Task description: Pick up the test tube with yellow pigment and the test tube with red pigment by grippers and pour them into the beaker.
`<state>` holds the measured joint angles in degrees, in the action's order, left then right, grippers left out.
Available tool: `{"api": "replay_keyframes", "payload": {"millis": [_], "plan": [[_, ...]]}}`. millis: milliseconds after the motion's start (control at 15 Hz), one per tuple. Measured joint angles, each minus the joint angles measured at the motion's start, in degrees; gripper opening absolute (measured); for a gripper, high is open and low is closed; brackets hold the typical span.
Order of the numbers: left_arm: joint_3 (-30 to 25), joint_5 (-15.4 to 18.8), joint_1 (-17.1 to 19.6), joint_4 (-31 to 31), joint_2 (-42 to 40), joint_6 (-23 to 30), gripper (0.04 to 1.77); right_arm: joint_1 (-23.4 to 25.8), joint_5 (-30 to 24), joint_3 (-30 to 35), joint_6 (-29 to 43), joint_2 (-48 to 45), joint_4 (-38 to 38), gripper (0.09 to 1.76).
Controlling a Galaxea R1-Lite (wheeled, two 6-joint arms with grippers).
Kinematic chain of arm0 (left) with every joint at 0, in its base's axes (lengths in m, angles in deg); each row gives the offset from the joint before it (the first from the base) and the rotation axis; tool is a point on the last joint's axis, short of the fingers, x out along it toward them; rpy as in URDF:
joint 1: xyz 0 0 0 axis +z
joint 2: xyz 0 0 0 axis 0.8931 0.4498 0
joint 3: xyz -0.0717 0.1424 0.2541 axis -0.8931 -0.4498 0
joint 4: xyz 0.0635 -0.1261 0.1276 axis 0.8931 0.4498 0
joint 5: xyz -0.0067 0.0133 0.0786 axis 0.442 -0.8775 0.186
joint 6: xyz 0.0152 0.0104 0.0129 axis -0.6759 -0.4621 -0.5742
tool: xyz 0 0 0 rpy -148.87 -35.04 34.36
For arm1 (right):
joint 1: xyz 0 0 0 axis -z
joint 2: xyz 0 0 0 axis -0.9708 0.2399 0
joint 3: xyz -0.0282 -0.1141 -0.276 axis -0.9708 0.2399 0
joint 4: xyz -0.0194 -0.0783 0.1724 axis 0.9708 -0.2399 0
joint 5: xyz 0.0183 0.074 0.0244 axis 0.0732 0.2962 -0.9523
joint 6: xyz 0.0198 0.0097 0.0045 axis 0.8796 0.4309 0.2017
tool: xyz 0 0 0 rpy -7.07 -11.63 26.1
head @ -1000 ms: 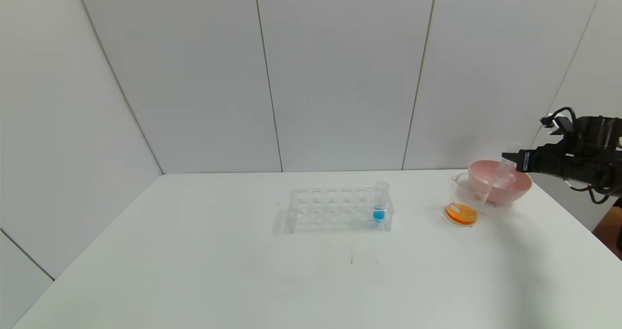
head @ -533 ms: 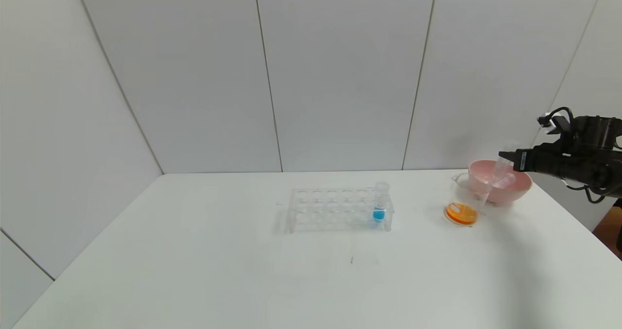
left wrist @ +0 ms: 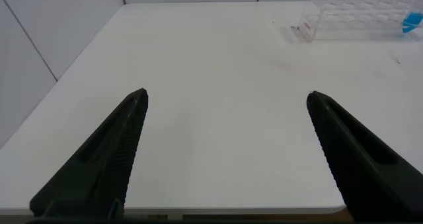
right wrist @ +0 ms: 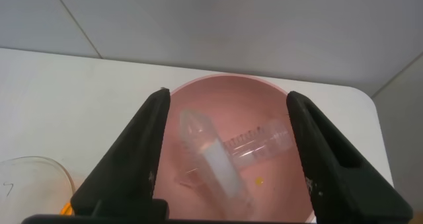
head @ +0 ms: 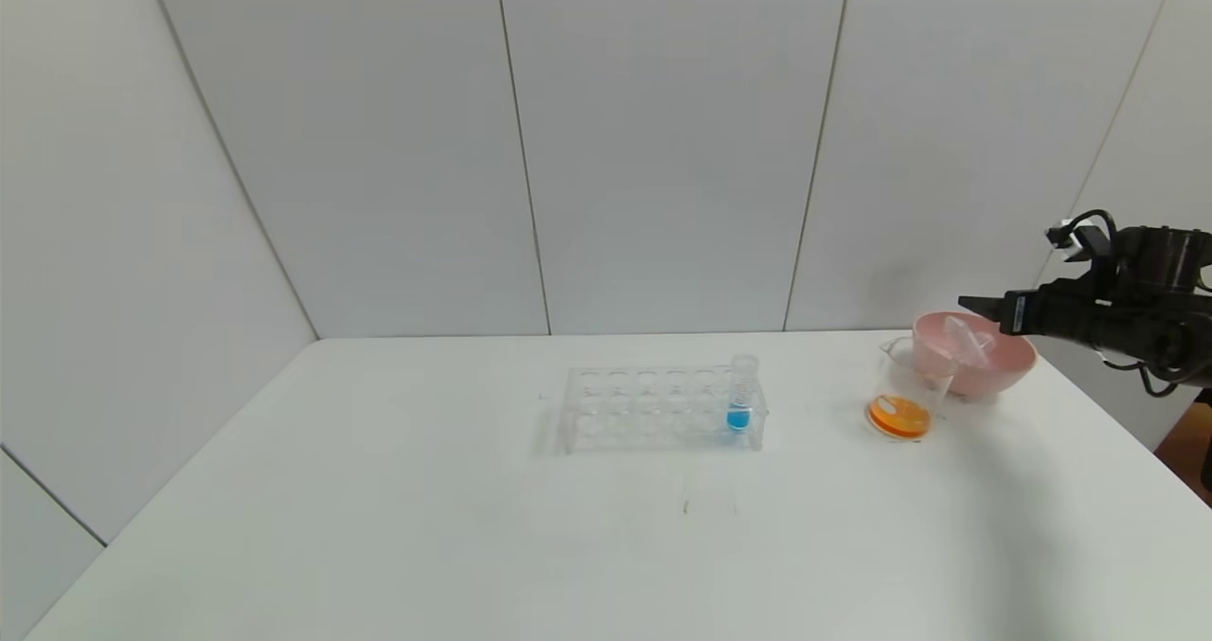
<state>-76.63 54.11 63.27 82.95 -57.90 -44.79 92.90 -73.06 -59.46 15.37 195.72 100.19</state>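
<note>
My right gripper [head: 964, 302] [right wrist: 227, 96] hovers open just above the pink bowl [head: 1006, 363] [right wrist: 228, 79] at the table's far right. Between and below its fingers, one clear test tube [right wrist: 213, 159] [head: 968, 338] lies slanted in the bowl, free of the fingers. It crosses over a second clear tube [right wrist: 268, 139]. Neither tube shows coloured liquid, so I cannot tell which held yellow and which red. The clear beaker [head: 906, 383] stands just left of the bowl with orange liquid [head: 898, 417] at its bottom. My left gripper [left wrist: 226, 94] is open over bare table near the front left edge.
A clear tube rack [head: 653, 410] [left wrist: 350, 16] stands mid-table with one blue-liquid tube [head: 739, 404] at its right end. A small yellow drop [right wrist: 258, 181] lies inside the pink bowl. The table's back edge runs close behind the bowl.
My right gripper has opened and let go of the clear tube, which dropped from its tilted hold into the pink bowl. The gripper kept its height.
</note>
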Motion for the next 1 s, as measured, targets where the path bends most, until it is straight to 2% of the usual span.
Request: {"api": "replay_keyframes", "payload": {"millis": [333,733,867,1000], "plan": [[0.00,-0.02,0.00,0.00,0.00,0.00,1.72,0.30,0.02,0.79,-0.02,0.00,1.04,1.48],[0.00,-0.02,0.00,0.00,0.00,0.00,1.72,-0.12,0.34,2.12,0.40,-1.69,-0.02,1.60],[0.00,-0.02,0.00,0.00,0.00,0.00,1.72,-1.33,2.51,4.11,0.51,-4.19,-0.90,1.63],[0.00,-0.02,0.00,0.00,0.00,0.00,1.72,-3.49,7.33,6.86,0.60,-7.84,-3.21,1.65]]}}
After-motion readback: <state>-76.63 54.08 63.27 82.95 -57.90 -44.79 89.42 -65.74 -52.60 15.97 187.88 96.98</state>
